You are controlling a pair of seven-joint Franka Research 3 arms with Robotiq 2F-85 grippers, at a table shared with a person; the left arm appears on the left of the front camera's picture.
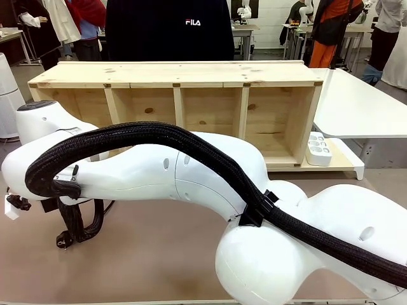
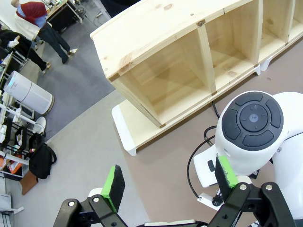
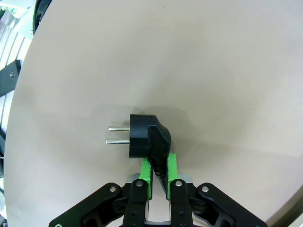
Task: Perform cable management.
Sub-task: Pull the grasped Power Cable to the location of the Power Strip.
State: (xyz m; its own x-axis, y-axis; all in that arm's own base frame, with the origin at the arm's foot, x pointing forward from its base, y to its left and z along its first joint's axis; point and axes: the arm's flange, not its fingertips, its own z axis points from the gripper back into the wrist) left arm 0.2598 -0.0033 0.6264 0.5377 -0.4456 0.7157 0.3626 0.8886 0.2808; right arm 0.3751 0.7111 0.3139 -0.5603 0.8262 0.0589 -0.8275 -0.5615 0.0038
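Once needed as laying ground, table [image 1: 159, 254]: pale brown, flat, bare at the working spot; suited to dragging slack across without snagging.
Shelf [image 1: 191, 73]: raw pine, lying on its long side at the far edge, open compartments facing the robot; judged a likely home or guide for tidied slack.
Right arm [image 1: 146, 175]: white, stretched across the middle to the robot's left, thick braided sleeve [image 1: 191, 147] along its back; best swung slowly, for fear of loose cord catching on that sleeve.
Power strip [image 1: 319, 151]: white, multi-socket, at the shelf's right end, well apart from the working spot.
Left gripper [image 2: 169, 177]: released, green pads wide apart, nothing between them, hovering near the right arm's wrist; free to gather slack if called on.
Right gripper [image 3: 159, 161]: clenched on the cable [image 3: 161, 151] just behind the plug [image 3: 141, 135], pads pinching the neck from both sides; worth holding firm and level, no twisting.
Cable: glossy black, head end pinched as above, over the robot's left part of the table; remainder hidden below the arm, lie not told.
Plug: black, angled, projecting beyond the fingertips, seemingly just above the table.
Pins [image 3: 118, 128]: two, bright metal, pointing sideways, away from the pads; to be kept clear of knocks and aimed before any approach to a socket.
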